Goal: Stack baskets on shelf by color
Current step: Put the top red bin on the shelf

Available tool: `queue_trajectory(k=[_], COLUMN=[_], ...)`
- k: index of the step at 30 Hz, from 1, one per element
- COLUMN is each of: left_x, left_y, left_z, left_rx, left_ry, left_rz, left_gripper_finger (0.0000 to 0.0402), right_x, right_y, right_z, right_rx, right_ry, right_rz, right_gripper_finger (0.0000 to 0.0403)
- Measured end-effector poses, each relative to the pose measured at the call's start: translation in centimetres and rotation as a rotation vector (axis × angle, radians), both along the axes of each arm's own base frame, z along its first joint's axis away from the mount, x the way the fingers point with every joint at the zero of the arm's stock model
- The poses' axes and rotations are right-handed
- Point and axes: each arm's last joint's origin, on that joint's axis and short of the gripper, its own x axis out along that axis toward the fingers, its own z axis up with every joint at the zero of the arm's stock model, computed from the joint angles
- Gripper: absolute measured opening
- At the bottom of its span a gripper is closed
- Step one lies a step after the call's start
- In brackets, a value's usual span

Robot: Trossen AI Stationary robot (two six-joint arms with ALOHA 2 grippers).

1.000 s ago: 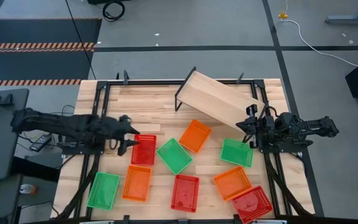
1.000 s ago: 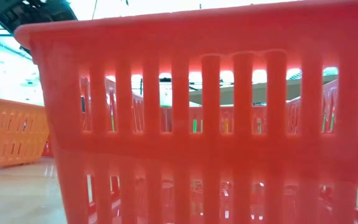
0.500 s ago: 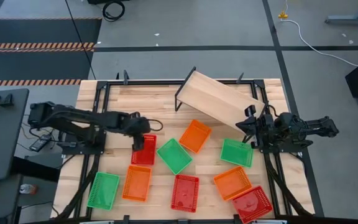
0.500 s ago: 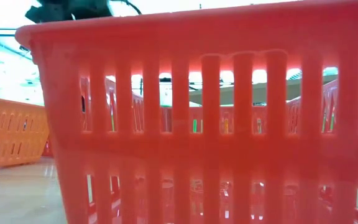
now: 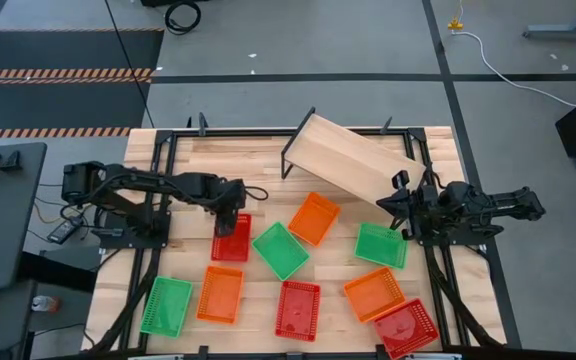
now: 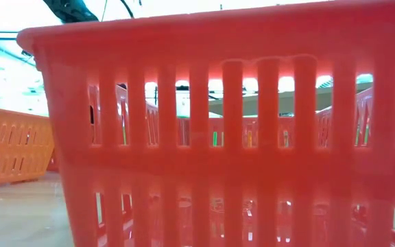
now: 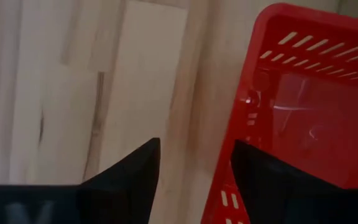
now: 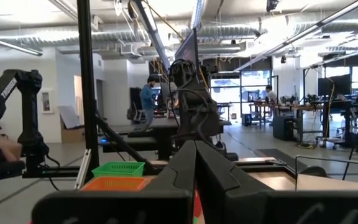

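Several baskets lie on the table in red, green and orange. The tilted wooden shelf stands at the far right on black legs. My left gripper points down, open, over the far short rim of a red basket. In the left wrist view one finger stands over bare table outside that rim. The other finger stands over the basket's inside. My right gripper waits shut at the table's right edge, beside the shelf.
A green basket and an orange one lie right of the red one. Others lie toward the near edge, among them a red one that fills the low view. Bare tabletop lies at the far left. People stand in the room beyond.
My left gripper has moved a little toward the right. It has tipped from a slant to pointing down, and has sunk over the red basket's far rim. The baskets have stayed where they were.
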Motion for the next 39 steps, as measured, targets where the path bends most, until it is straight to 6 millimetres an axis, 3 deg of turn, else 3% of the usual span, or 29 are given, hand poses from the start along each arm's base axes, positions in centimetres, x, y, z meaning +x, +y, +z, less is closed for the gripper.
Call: queue_trajectory(k=[20, 30, 34, 39], left_x=[-0.2, -0.1, 0.1, 1.3], left_y=[1.8, 2.5, 2.6, 2.3], left_z=[0.2, 0.4, 1.0, 4.4], left_rx=[0.191, 0.285, 0.307, 0.339], left_ry=[0.021, 0.01, 0.021, 0.03], left_rz=[0.061, 0.112, 0.119, 0.105], left_gripper_finger=[0.0098, 0.0021, 0.0035, 0.0096], right_x=[0.0, 0.0, 0.0, 0.0], right_y=[0.0, 0.0, 0.0, 0.0], right_z=[0.0, 0.1, 0.0, 0.0], right_rx=[0.0, 0.0, 0.009, 0.022], right_ry=[0.0, -0.005, -0.004, -0.003], right_rz=[0.0, 0.0, 0.003, 0.007], right_gripper_finger=[0.0016, 0.0016, 0.0016, 0.0016])
